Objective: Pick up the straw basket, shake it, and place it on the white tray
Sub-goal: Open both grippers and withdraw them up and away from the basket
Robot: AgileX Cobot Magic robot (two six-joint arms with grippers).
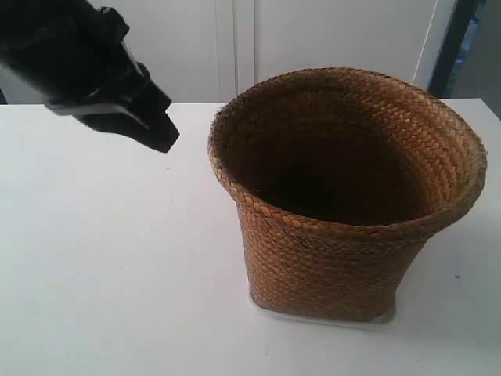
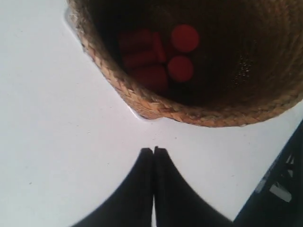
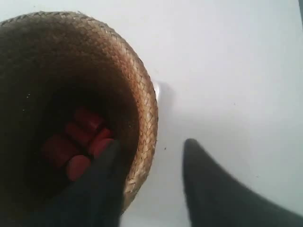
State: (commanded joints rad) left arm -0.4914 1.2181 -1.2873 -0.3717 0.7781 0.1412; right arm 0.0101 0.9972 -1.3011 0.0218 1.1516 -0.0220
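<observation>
The straw basket (image 1: 337,251) stands upright on the white tray (image 1: 388,318), near the right of the exterior view. Its long axis runs straight up from the table (image 1: 102,258), with the wide braided mouth pointing up and the narrower base down. The basket covers almost all of the tray, and only a thin glossy edge shows under its base. Several red cylinders (image 2: 151,56) lie together at the bottom of the basket, some on their sides and some showing round ends.

The arm at the exterior view's left (image 1: 86,70) hangs above the table, apart from the basket and beside its rim. The left tool (image 2: 153,152) is narrow, its two dark fingers pressed together with nothing between them, and it points toward the basket's wall over bare table.

The right tool (image 3: 150,151) is wide and holds nothing. In its own view one finger (image 3: 106,179) shows over the basket's inside, the other over the table, with the rim between them. I cannot tell whether they reach down to the rim's level
</observation>
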